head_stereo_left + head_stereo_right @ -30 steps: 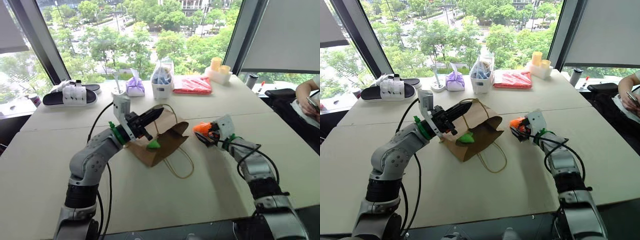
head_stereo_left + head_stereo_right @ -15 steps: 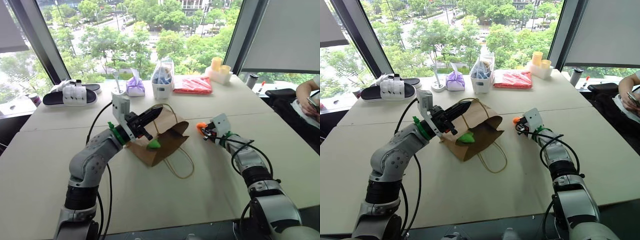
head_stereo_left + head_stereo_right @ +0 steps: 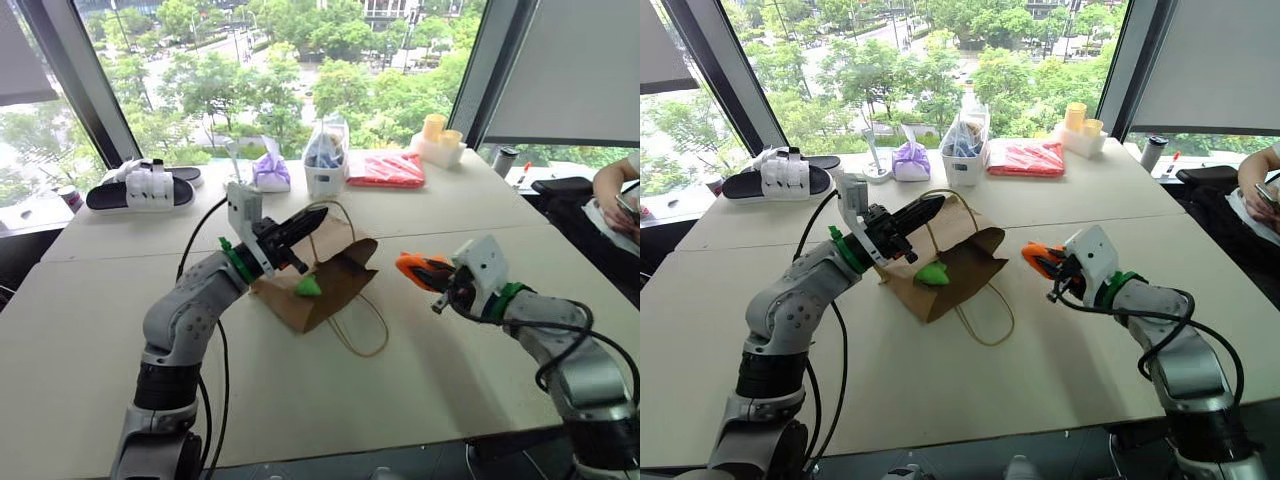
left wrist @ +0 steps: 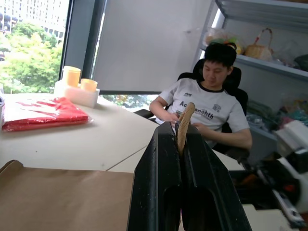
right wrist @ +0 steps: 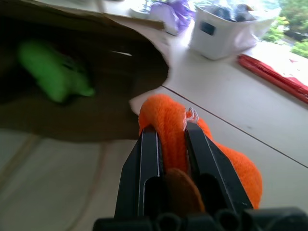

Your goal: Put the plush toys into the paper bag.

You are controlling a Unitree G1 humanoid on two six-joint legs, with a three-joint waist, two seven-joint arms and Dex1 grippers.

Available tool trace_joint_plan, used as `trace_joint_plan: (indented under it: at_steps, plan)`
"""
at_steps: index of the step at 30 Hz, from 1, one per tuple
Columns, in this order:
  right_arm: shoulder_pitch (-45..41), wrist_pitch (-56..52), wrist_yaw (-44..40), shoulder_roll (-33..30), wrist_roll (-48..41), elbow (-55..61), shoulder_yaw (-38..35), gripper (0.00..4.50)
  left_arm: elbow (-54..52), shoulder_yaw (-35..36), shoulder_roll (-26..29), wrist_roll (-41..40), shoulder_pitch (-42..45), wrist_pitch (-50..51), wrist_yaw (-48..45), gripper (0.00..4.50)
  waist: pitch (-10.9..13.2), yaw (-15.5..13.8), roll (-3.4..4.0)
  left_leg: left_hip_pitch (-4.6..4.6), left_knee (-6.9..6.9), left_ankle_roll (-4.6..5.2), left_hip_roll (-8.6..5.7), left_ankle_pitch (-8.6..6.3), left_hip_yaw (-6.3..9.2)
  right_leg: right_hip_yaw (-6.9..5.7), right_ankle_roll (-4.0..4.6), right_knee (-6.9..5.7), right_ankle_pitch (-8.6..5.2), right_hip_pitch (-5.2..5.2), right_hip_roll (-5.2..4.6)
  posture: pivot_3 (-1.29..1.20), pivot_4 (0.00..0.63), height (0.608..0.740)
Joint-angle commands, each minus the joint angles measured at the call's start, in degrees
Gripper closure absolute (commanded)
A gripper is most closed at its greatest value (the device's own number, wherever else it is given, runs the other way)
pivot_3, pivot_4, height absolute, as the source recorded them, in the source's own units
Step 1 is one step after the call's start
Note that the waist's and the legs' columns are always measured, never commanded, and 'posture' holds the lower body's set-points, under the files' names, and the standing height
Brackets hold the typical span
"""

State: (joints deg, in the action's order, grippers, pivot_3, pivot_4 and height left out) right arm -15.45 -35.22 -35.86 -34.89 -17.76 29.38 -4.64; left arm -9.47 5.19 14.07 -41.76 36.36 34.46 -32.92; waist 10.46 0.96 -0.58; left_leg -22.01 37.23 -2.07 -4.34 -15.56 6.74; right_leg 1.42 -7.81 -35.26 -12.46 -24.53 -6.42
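The brown paper bag point(image 3: 300, 305) lies on its side on the table, its mouth open toward the right. The lime green plush toy point(image 3: 308, 287) sits in that mouth, seen again in the right wrist view point(image 5: 53, 72). My left gripper point(image 3: 312, 217) is shut on the bag's beige loop handle point(image 4: 184, 122) and holds the upper edge up. To the right of the bag, my right gripper point(image 3: 432, 272) is shut on the orange plush toy point(image 3: 413, 264), which hangs clear above the table. The black fingers point(image 5: 149, 154) pinch the orange plush point(image 5: 166, 118) just in front of the bag's mouth point(image 5: 96, 110).
The bag's other loop handle point(image 3: 360, 330) lies on the table in front of it. Along the window stand a black-and-white slipper point(image 3: 140, 188), a purple pouch point(image 3: 270, 172), a clear bag with blue contents point(image 3: 325, 160), a red packet point(image 3: 385, 170) and yellow cups point(image 3: 438, 135). A person point(image 4: 207, 96) sits at the far right.
My right gripper has shut on the orange plush, lifted it off the table and drawn it back toward me. The left gripper has kept still on the handle.
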Motion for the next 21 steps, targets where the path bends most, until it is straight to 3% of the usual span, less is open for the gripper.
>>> trace_joint_plan:
  at_steps: [1,8,12,17,21]
  plan:
    - [-2.27,-5.48,5.26,5.81,-2.63,6.33,4.72,4.09,-0.2,0.08,0.41,-0.82,2.2,-0.03,-1.44,4.5,0.0,-0.11,0.0,0.01,0.03,0.0,0.0,0.0,0.01,-0.01,0.0,0.0,0.0,0.02,0.0,0.0,0.15,0.74]
    - [-7.3,5.51,13.47,19.57,5.61,-9.53,13.34,4.09,-0.09,0.45,0.35,-1.6,2.98,1.39,-1.41,4.5,-0.03,-0.37,-0.06,-0.01,0.1,-0.09,-0.06,0.05,0.04,-0.01,0.02,-0.04,0.02,0.04,-0.03,0.0,0.15,0.74]
    - [-16.25,16.72,17.12,25.96,10.35,-30.22,14.07,4.09,-2.02,0.81,0.24,-2.65,2.55,2.65,-0.01,4.5,-0.02,0.04,-0.06,-0.02,0.05,-0.33,-0.07,0.19,0.01,0.01,0.02,-0.02,0.02,-0.03,-0.03,0.0,0.15,0.74]
    - [-24.93,29.58,18.3,29.54,15.27,-52.14,15.18,4.09,-3.97,0.69,-0.48,-2.94,1.48,3.21,2.04,4.5,-0.03,0.24,-0.05,0.06,-0.14,-0.45,-0.01,0.26,0.02,0.0,0.06,-0.1,0.04,-0.1,0.01,0.0,0.15,0.74]
    - [-26.97,35.08,17.99,30.68,17.05,-59.89,15.14,2.58,-5.16,0.74,-0.61,-3.21,0.7,3.43,3.0,4.5,-0.03,0.2,-0.05,0.0,-0.16,-0.45,-0.03,0.25,0.03,0.0,0.05,-0.04,0.04,-0.11,0.0,0.0,0.15,0.74]
